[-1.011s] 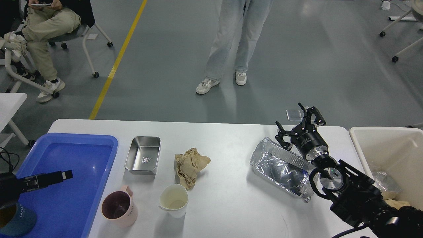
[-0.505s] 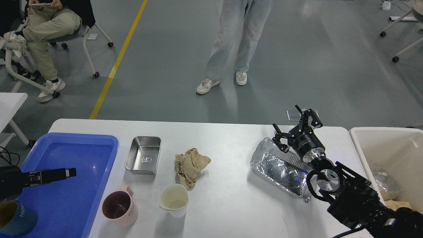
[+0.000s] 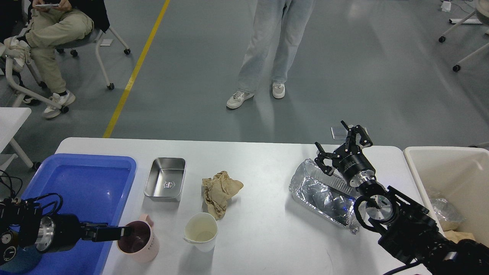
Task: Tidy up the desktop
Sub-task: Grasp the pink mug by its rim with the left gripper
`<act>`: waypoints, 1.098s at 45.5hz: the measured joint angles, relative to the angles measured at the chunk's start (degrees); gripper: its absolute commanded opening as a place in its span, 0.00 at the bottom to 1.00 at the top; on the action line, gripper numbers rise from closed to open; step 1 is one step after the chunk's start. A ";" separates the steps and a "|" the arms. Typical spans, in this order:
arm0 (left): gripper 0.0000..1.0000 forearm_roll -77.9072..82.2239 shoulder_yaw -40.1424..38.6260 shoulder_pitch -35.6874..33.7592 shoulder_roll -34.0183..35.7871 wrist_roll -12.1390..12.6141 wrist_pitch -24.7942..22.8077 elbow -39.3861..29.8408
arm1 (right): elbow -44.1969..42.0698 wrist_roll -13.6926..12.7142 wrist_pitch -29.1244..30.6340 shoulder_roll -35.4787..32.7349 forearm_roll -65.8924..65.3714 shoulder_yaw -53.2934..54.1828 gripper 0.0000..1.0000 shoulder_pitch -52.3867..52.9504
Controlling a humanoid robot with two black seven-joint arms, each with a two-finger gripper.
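The white desktop [image 3: 267,236] holds a steel container [image 3: 165,184], a crumpled brown paper [image 3: 219,191], a white paper cup [image 3: 201,231], a pink mug [image 3: 139,242] and a crushed foil tray [image 3: 324,194]. My left gripper [image 3: 126,230] reaches in from the left, its tip at the pink mug's near-left rim. It is seen edge-on, so its fingers cannot be told apart. My right gripper [image 3: 340,147] is open and empty, fingers spread over the foil tray's far right end.
A blue tray [image 3: 95,179] lies at the left with a dark teal mug [image 3: 15,261] in its near corner, partly behind my left arm. A cream bin [image 3: 450,172] with foil scraps stands at the right. A person stands beyond the table's far edge.
My left arm has moved right and nearer, from above the blue tray to the pink mug's rim. My right gripper shifted slightly left and stays open.
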 measured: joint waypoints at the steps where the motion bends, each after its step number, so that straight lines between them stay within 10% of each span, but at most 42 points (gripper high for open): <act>1: 0.88 0.20 0.14 -0.01 -0.24 0.00 0.08 0.03 | 0.00 0.00 0.00 0.00 0.00 0.00 1.00 -0.02; 21: 0.52 1.65 0.84 0.16 -2.21 -1.07 1.91 0.10 | 0.00 0.00 -0.09 0.18 0.00 0.00 1.00 0.01; 30: 0.18 2.31 2.01 -0.01 -1.60 -3.72 1.91 0.10 | 0.00 0.00 -0.09 0.17 0.00 0.00 1.00 0.01; 50: 0.02 2.99 2.83 -0.22 -0.74 -10.13 1.61 0.10 | -0.01 0.00 -0.09 0.08 0.00 -0.01 1.00 0.00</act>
